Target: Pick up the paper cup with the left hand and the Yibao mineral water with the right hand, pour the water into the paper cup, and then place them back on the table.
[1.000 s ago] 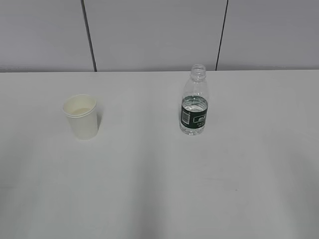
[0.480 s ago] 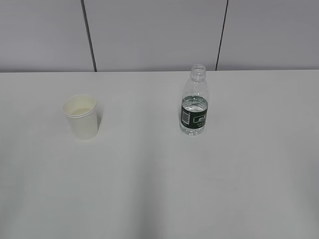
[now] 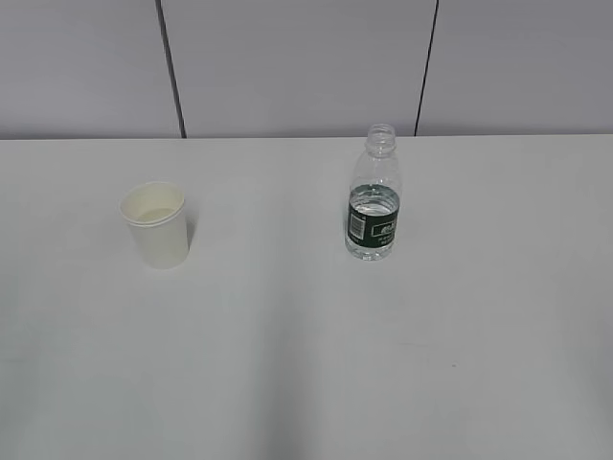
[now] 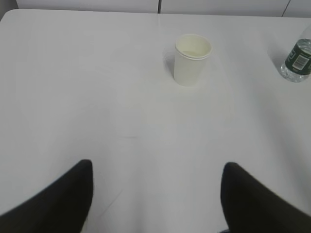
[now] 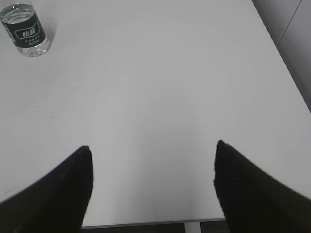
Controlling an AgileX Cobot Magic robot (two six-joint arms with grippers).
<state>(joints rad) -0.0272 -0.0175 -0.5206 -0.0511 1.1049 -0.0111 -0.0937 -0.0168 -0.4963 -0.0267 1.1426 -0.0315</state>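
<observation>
The white paper cup (image 3: 155,225) stands upright on the white table (image 3: 306,364), left of centre. The Yibao mineral water bottle (image 3: 373,206), clear with a dark green label and no cap, stands upright right of centre. Neither arm shows in the exterior view. In the left wrist view my left gripper (image 4: 158,167) is open and empty, well short of the cup (image 4: 191,59); the bottle (image 4: 297,60) is at the right edge. In the right wrist view my right gripper (image 5: 153,148) is open and empty over the table's near edge, far from the bottle (image 5: 25,30) at top left.
A grey panelled wall (image 3: 306,67) runs behind the table. The table's near edge (image 5: 155,224) and right edge (image 5: 282,58) show in the right wrist view, with dark floor beyond.
</observation>
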